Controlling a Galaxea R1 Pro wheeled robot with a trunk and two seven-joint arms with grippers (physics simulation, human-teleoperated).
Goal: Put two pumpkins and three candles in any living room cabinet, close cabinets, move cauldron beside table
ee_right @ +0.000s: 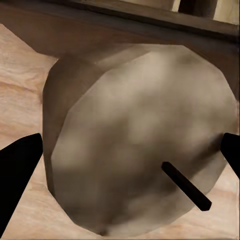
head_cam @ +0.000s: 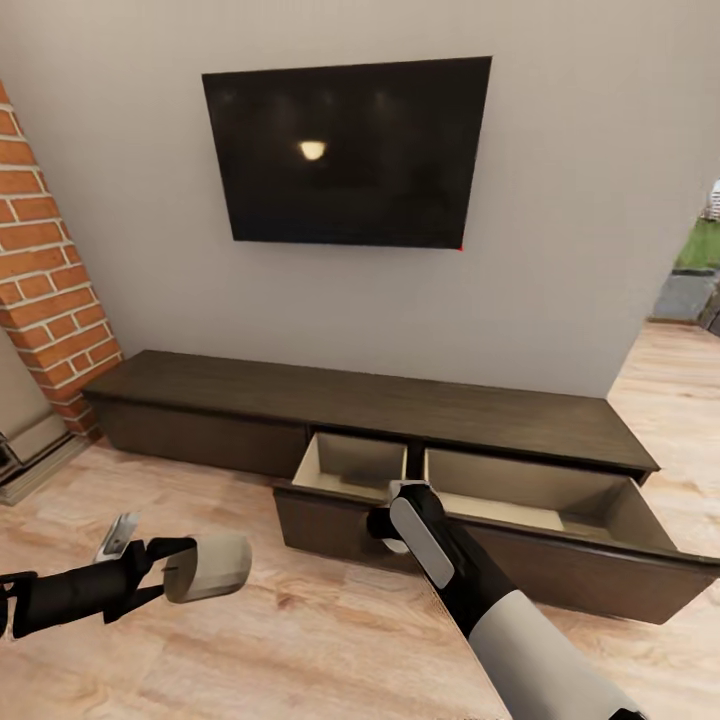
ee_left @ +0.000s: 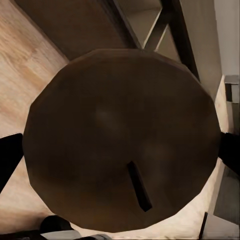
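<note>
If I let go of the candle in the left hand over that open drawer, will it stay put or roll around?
The candle is a short, squat cylinder, held on its side in the left hand, so dropped that way it would probably roll a little. The open drawer has walls that should stop it. It looks rigid; landing on a flat end would likely settle it.

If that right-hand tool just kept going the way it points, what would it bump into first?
Probably the dark-brown wooden TV cabinet: the right tool, shut on a squat whitish-grey candle, points at its open drawer's front. Depth is unclear.
</note>
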